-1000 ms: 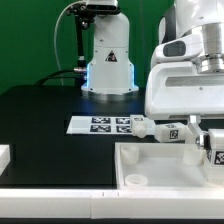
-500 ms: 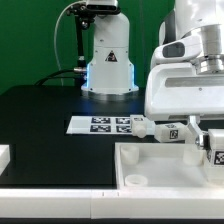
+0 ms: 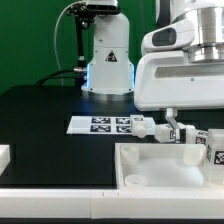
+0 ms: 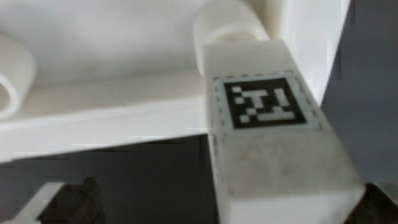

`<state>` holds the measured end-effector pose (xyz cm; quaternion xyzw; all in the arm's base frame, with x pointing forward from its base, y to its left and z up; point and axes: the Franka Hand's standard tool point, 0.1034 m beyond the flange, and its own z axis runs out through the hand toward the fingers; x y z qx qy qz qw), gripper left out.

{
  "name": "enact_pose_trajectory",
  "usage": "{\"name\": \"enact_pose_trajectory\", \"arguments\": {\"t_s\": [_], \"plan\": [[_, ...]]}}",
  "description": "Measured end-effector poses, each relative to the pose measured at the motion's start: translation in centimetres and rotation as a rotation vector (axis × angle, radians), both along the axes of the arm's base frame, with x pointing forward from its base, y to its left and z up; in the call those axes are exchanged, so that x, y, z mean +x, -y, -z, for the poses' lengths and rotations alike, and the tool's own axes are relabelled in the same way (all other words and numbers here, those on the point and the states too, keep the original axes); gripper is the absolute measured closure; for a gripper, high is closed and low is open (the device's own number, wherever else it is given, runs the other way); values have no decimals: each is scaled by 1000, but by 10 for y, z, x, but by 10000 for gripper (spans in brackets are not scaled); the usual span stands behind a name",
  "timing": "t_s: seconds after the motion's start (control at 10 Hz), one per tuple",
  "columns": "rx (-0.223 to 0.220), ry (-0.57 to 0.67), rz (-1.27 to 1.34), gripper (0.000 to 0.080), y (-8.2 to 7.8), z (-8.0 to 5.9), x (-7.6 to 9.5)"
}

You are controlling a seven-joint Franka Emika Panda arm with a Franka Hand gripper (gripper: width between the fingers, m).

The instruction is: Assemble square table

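- Jaws, largely hidden in the exterior view by the arm's big white hand housing (image 3: pixel 180 70): only one thin finger (image 3: pixel 168 120) shows below it. In the wrist view a dark, blurred fingertip (image 4: pixel 57 200) stands clear of the leg, with a gap between them. The jaws are spread wide and hold nothing.
- Leg under the jaws (image 3: pixel 183 133): a chunky white piece standing upright at the table top's right-hand corner. In the wrist view it (image 4: pixel 267 150) runs down through the middle and right of the frame and its lower end is cut off.
- Second leg (image 3: pixel 148 127): it lies just behind the table top's far rim, next to the marker board (image 3: pixel 100 124).
- Third leg (image 3: pixel 212 145): it lies just beside the second, toward the exterior view's right.
- Table top (image 3: pixel 150 152): a white tray with a raised rim, in the foreground. Its right side runs out of the picture.
- White plastic behind the leg in the wrist view (image 4: pixel 107 120): too blurred and too close to tell which part it is.
- White block (image 3: pixel 4 156) at the exterior view's left edge: mostly out of frame, and I cannot tell what it is.
- Print: a black-and-white square tag (image 4: pixel 267 103) on the leg, a block pattern in a dashed border. The tags on the marker board and the other legs are too small to make out.
- Robot base (image 3: pixel 108 55): white, with a blue glow low on it, at the back of the surface.
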<state>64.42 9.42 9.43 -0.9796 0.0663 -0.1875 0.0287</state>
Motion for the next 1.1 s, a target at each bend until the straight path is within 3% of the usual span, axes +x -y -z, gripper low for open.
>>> {"name": "enact_pose_trajectory", "arguments": {"t_s": [0.4,0.5,0.7,0.9,1.0,1.1], "plan": [[47,-243,21,151,-16,11,3],[65,-334,27,151,-23,8,2],[68,-329,44,151,-22,8,4],[72,-330,61,416,-22,8,4],[77,-332,99,504,-19,8,4],[98,-335,202,504,-17,9,4]]}}
